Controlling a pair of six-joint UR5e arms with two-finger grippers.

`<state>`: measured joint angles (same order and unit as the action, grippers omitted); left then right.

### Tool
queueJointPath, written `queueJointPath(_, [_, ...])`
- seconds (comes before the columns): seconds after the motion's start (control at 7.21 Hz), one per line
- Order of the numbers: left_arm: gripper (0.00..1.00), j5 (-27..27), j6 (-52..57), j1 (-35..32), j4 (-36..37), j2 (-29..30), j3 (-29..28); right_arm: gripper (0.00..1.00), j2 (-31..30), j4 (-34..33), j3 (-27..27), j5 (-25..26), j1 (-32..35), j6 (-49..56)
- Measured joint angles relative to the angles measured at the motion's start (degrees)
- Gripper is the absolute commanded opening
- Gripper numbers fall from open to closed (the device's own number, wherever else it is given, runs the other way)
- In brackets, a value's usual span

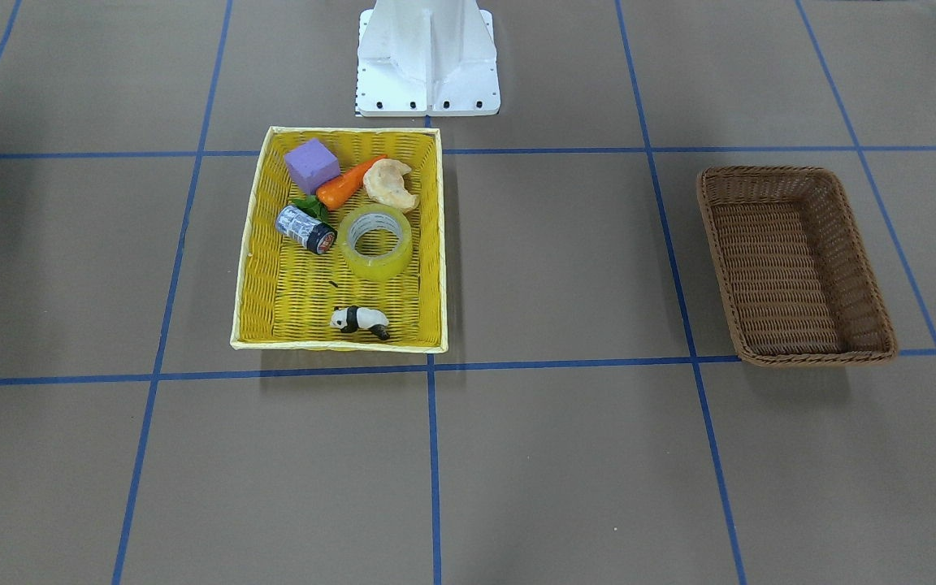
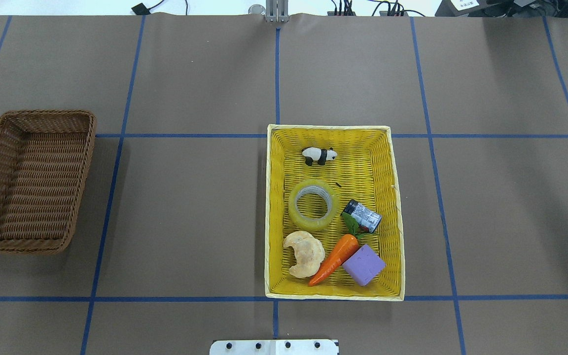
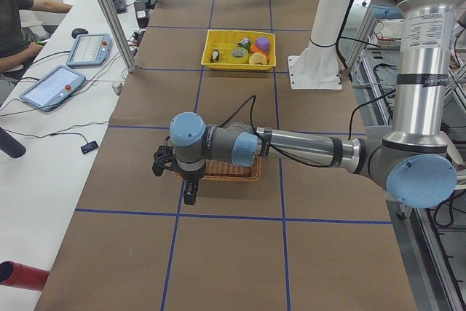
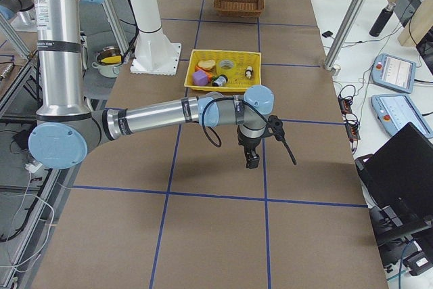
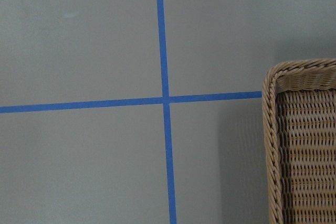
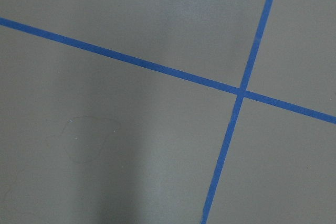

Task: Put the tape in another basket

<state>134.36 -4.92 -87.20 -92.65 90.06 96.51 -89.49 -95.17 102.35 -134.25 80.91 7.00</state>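
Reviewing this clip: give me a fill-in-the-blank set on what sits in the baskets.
The tape lies in the ___ basket. Between the pastry and the purple block lies the ___. The empty basket is ___ in colour.
Missing words: yellow; carrot; brown.

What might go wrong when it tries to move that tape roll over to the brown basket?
The tape lies flat with the pastry toy and the small cylinder close beside it, so a grab from above might knock or pinch those too. The brown basket sits far across the table, so a weak hold on the smooth roll might drop it midway.
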Motion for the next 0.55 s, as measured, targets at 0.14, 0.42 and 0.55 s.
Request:
queueJointPath(0.14, [0.98, 0.0, 0.0, 0.0, 0.0, -0.4, 0.0, 1.00, 0.5, 3.0, 0.1, -0.7, -1.6, 0.0])
queueJointPath(0.42, [0.98, 0.0, 0.0, 0.0, -0.1, -1.5, 0.1, 1.00, 0.5, 12.5, 1.2, -1.3, -3.4, -5.9])
queueJointPath(0.55, [0.98, 0.0, 0.1, 0.0, -0.1, -1.8, 0.0, 1.00, 1.9, 14.5, 1.5, -1.3, -5.4, -12.3])
